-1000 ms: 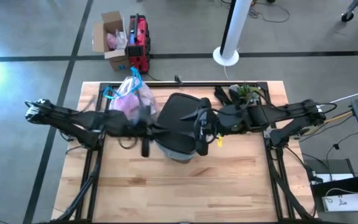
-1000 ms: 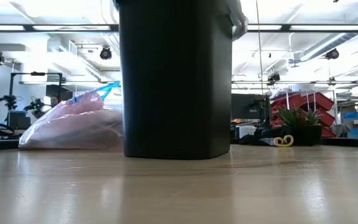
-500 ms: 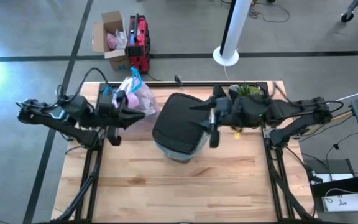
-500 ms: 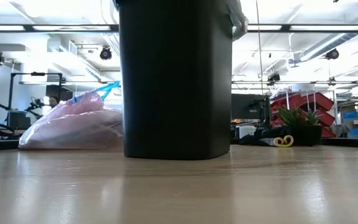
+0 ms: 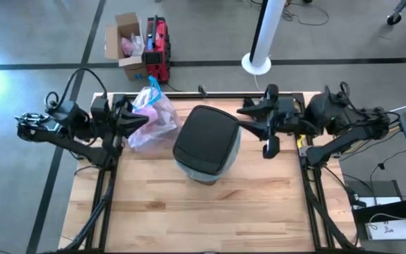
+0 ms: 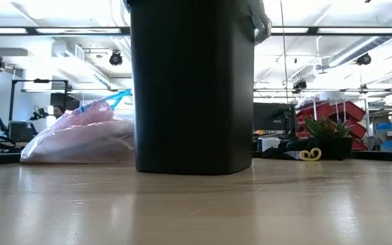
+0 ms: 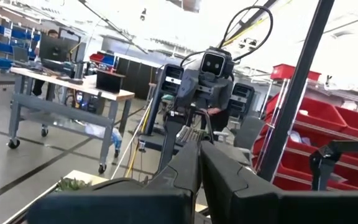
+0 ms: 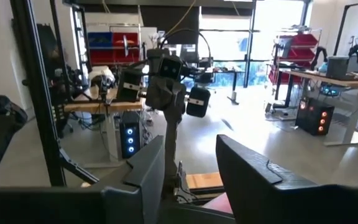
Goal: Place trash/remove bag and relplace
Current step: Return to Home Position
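The black bin [image 5: 206,140] [image 6: 192,85] stands upright on the table's middle, and a pale blue-grey strip of plastic [image 5: 201,173] shows under its near rim. The pale pink bag [image 5: 151,116] [image 6: 80,139], tied with blue ties [image 5: 152,86], lies full on the table to the bin's left. No loose trash shows. My left gripper [image 5: 141,120] [image 7: 199,165] is shut, in the air above the pink bag and pointing at the bin. My right gripper [image 5: 257,128] [image 8: 191,177] is open, in the air right of the bin, pointing left.
A black-and-green clump with a small plant [image 5: 280,103] [image 6: 327,133] sits at the table's far right, with a yellow piece [image 6: 310,154] next to it. A cardboard box [image 5: 125,44] and a red case [image 5: 158,48] stand on the floor beyond the far edge. Bare wood [image 5: 203,215] fills the near half.
Both arms have drawn back from over the bin: the left gripper toward the table's left and far edge, the right gripper toward the right edge, each ending about level and facing the other. The bin and the pink bag have stayed put.
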`<move>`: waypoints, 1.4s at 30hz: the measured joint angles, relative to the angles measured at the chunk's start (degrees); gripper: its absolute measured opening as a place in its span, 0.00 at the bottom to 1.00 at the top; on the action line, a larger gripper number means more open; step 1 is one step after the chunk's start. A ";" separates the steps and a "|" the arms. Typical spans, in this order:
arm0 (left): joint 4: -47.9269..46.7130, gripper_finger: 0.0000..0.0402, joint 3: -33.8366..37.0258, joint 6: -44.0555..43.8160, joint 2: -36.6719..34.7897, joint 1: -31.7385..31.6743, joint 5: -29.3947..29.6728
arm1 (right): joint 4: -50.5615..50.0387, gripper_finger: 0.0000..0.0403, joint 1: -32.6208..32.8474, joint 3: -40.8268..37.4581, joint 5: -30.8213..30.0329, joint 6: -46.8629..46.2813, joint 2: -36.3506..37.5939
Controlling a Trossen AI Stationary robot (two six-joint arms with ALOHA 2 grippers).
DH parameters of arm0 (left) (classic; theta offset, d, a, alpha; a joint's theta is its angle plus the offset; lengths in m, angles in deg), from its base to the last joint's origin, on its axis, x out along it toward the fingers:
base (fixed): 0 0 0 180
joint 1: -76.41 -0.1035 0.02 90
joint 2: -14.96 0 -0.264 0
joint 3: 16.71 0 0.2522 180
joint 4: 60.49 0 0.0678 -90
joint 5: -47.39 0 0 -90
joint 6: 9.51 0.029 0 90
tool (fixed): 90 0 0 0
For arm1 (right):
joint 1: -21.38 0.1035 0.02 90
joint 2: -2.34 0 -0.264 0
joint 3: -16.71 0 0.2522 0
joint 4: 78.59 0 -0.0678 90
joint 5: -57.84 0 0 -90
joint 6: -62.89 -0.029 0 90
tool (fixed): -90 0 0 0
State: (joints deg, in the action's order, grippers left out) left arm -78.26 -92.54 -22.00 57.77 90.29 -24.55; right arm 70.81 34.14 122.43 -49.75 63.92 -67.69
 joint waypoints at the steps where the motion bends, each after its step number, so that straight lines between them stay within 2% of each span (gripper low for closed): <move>1: 0.00 0.01 0.00 0.00 -0.11 -0.01 -0.01 | -0.12 0.30 -0.01 0.00 0.00 0.01 0.16; 8: -1.32 0.01 0.00 -0.02 -2.61 -0.02 -0.02 | -0.80 0.21 0.02 -0.09 2.56 1.14 2.78; 19: -4.22 0.01 -0.04 1.21 -8.42 -0.02 0.16 | -4.31 0.09 0.02 -0.11 2.80 1.16 4.89; 24: -9.99 0.01 -0.09 7.66 -13.17 -0.02 3.48 | -5.57 0.05 0.02 -0.20 4.22 3.32 5.94; 29: -16.55 0.01 -0.12 7.38 -17.12 -0.02 3.91 | -5.60 0.01 0.02 -1.53 4.52 4.54 9.52; 35: -18.86 0.01 -0.11 6.73 -18.44 -0.02 3.88 | -4.29 0.00 -0.01 -8.69 3.93 3.92 16.71; 38: -19.50 0.01 -0.11 2.16 -17.93 -0.03 3.99 | -3.66 0.00 -0.01 -14.21 2.49 1.55 20.93; 42: -20.12 0.01 -0.11 2.12 -17.36 -0.08 9.43 | -3.54 0.00 -0.03 -22.39 2.03 -4.47 26.64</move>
State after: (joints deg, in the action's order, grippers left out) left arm -98.38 -92.65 -19.88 40.41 90.21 -15.12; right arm 67.28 34.11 100.04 -47.72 59.45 -41.04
